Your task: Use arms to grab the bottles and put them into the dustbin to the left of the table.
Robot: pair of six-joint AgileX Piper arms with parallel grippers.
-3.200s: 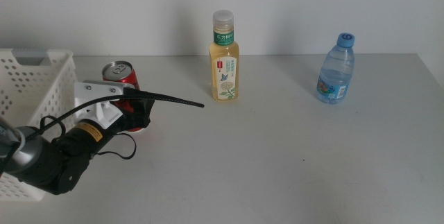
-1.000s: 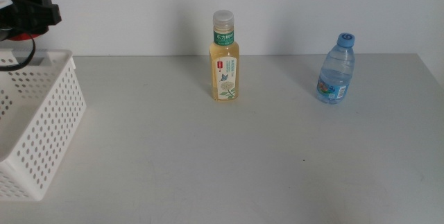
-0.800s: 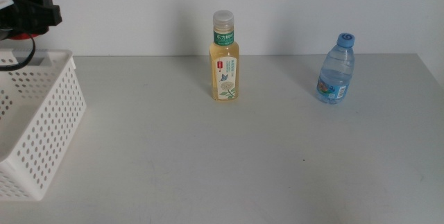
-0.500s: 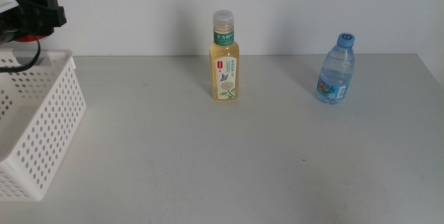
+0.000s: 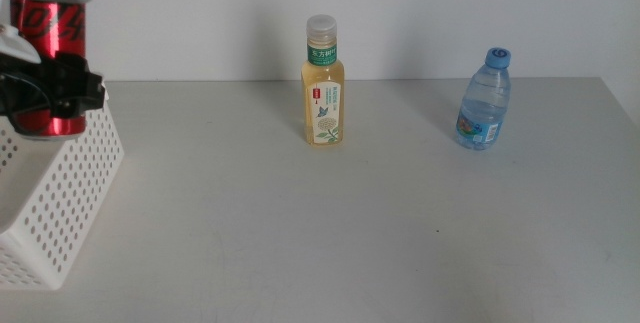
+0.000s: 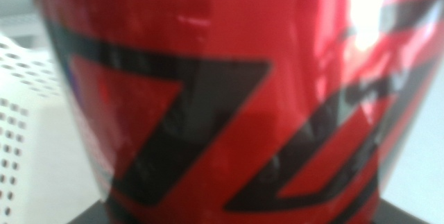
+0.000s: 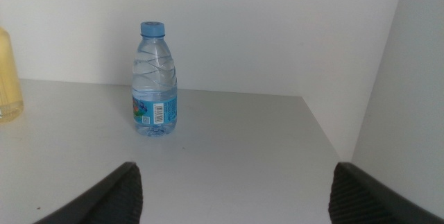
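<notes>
Left gripper [image 5: 50,88] is clenched on the red can [image 5: 48,63], holding it upright in the air above the white basket [image 5: 60,203] at the left end of the worktop [image 5: 350,223]; in the left wrist view the can fills nearly the whole frame, blurred. Right gripper [image 7: 232,196] waits with its jaws spread wide and nothing between them, held well above the worktop's height, facing the small water bottle [image 7: 154,78]. Yellow tea bottle [image 5: 323,81] stands upright at the back centre, the water bottle upright well apart to its right.
</notes>
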